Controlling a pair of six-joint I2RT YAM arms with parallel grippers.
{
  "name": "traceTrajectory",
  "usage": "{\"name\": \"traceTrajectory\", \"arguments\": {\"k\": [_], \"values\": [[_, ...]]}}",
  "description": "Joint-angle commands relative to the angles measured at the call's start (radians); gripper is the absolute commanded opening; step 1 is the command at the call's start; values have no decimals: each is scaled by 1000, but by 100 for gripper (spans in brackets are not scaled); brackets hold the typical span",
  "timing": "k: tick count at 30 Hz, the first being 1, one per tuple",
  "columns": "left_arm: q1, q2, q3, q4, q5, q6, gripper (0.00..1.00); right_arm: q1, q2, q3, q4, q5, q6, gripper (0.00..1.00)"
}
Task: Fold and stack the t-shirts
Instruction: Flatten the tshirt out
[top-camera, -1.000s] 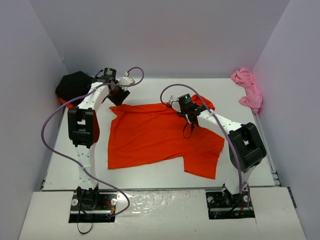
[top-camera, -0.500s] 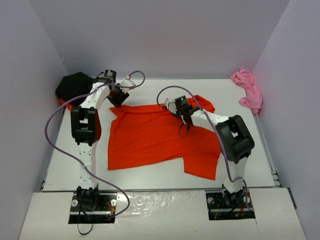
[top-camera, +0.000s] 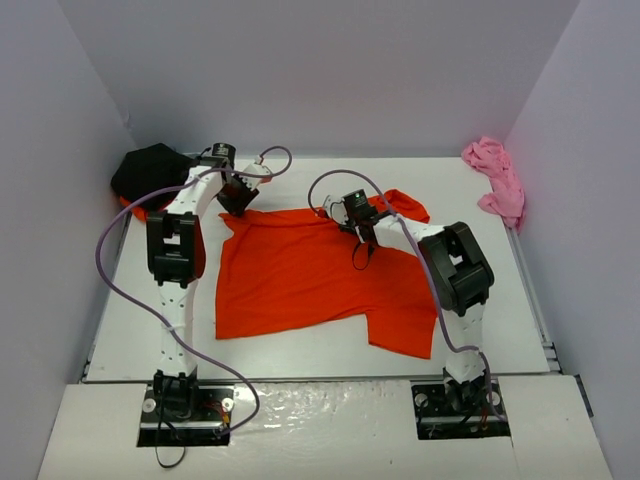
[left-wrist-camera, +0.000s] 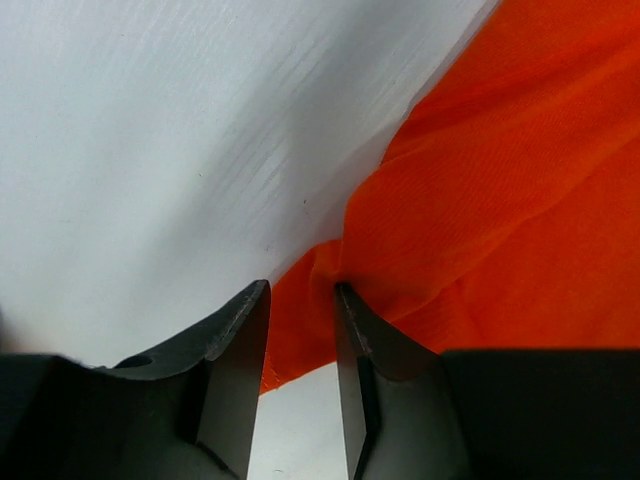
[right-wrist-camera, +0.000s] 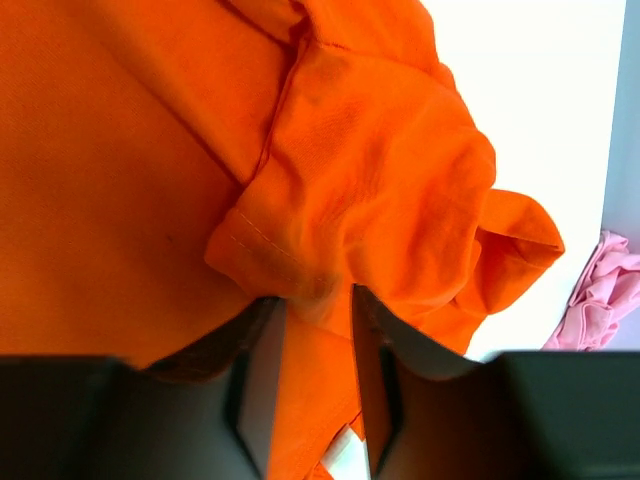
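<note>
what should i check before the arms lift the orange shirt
1. Left gripper on the orange shirt: the far left corner lies between its fingers; firm grip: cannot tell.
2. Right gripper on the shirt: not yet, its fingers are open over the sleeve cloth.
3. Shirt lying flat: not ok, the far right sleeve is crumpled.
4. Pink shirt clear of the lift: ok, apart at the far right edge.
5. Black shirt clear of the lift: ok, in the far left corner, not touching the orange shirt.
</note>
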Motion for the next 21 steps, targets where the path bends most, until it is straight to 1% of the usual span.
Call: {"name": "traceTrajectory", "arguments": {"k": [1, 3, 4, 13, 20, 21], "values": [[3, -22, 69, -16, 26, 14, 20, 0, 7, 53, 34, -6, 16, 18], [2, -16, 71, -15, 25, 12, 5, 1, 16, 58, 30, -3, 15, 4], [2, -13, 72, -16, 25, 11, 0, 1, 19, 59, 29, -2, 14, 0], [3, -16, 78, -12, 22, 8, 0, -5, -5, 57, 36, 31, 5, 0], [15, -46, 68, -21, 16, 18, 0, -13, -30, 50, 59, 61, -1, 0], [19, -56, 64, -30, 19, 22, 5, -13, -28, 50, 61, 66, -1, 0]]}}
